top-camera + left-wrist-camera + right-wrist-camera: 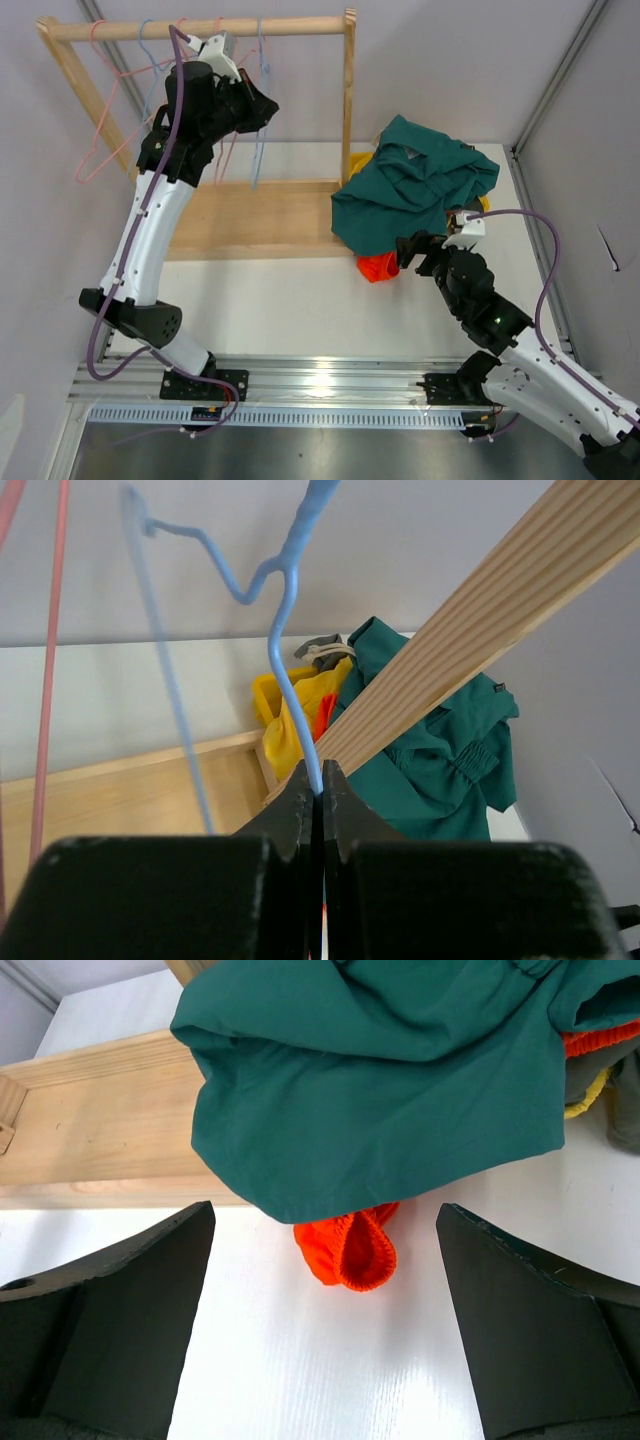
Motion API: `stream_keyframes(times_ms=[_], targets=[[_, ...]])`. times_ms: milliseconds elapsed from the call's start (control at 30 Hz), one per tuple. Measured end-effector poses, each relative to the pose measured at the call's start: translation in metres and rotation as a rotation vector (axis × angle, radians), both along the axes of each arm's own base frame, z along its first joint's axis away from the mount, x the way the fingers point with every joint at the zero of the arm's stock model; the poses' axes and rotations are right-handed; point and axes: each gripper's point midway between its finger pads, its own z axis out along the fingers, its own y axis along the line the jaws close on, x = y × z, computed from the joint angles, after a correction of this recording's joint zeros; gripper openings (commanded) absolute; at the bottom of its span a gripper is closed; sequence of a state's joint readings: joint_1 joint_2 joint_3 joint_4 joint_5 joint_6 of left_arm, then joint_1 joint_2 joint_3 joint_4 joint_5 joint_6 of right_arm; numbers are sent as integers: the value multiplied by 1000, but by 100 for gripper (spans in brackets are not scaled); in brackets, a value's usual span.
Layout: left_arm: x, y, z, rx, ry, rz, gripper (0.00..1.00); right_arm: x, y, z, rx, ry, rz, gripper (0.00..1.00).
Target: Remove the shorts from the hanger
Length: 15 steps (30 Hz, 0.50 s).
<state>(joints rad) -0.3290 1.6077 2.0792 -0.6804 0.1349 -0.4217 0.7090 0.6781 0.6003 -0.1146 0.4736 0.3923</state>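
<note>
The shorts lie heaped on the table just right of the rack. A dark teal pair [410, 190] covers the top, an orange pair [378, 267] pokes out at the front, and yellow [360, 160] shows behind. My left gripper [320, 780] is up under the rail, shut on the wire of an empty blue hanger [290, 660]. My right gripper [325, 1215] hovers open just in front of the heap. Between its fingers the orange pair [350, 1250] peeks from under the teal pair [380, 1080], touching neither finger.
The wooden rack has a top rail [200, 28], a right post [349, 90] and a flat base board [250, 215]. Bare pink hangers [100, 120] and a second blue hanger [150, 70] hang at the rail's left. Walls close in behind and at the right.
</note>
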Motion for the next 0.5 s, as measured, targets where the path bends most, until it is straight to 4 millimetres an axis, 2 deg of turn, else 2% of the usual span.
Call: stream_keyframes(times_ms=[67,133,167,200,233,300,367,433,500], targets=[[0,0,-1,-4,-11,2,0,-3,1,3,0,-3,4,99],[-1,2,-1,-7,-21,5,6,-7,2,7,2,-9,11,99],[-2,2,0,-8,-26,4,26,-10,2,8,4,-12,16,100],[-3,2,1,-5,-30,3,36,-12,3,11,6,-16,19,100],[-5,3,0,-4,-24,2,53,-14,3,13,6,-18,22,99],[-7,4,-4,2,-11,2,76,-19,3,19,4,-23,28,100],[-13,6,-8,9,2,2,92,-23,3,27,3,-30,36,100],[-21,9,-13,17,10,3,98,-27,4,39,7,-45,49,99],[-35,16,-19,30,12,5,99,-32,4,54,5,-59,67,99]])
